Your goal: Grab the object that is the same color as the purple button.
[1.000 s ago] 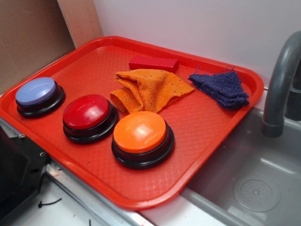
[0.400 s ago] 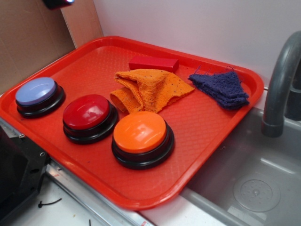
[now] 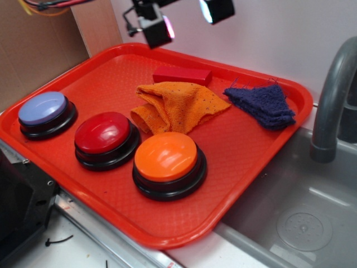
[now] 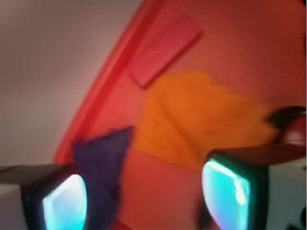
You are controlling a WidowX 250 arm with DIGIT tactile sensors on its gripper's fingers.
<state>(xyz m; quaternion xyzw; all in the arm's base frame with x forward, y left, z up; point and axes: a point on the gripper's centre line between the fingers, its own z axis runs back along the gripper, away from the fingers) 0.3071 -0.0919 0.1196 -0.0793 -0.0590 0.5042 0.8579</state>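
The dark purple-blue knitted cloth (image 3: 262, 105) lies flat at the back right of the red tray (image 3: 184, 223); the wrist view shows it blurred (image 4: 103, 160) by the left finger. The purple button (image 3: 44, 111), lavender dome on a black base, sits at the tray's left end. My gripper (image 3: 187, 19) hangs high over the tray's back edge, well above and left of the cloth. It is open, with two lit fingertips (image 3: 216, 10) wide apart and only air between them (image 4: 146, 196).
An orange knitted cloth (image 3: 178, 106) lies mid-tray, with a red block (image 3: 182, 75) behind it. A red button (image 3: 105, 137) and an orange button (image 3: 167, 162) sit at the front. A grey faucet (image 3: 334, 95) and sink basin (image 3: 301, 218) are on the right. Brown cardboard (image 3: 33, 44) stands at the left.
The gripper has come into the exterior view from the top left and moved right, over the tray's back edge. Nothing on the tray has moved.
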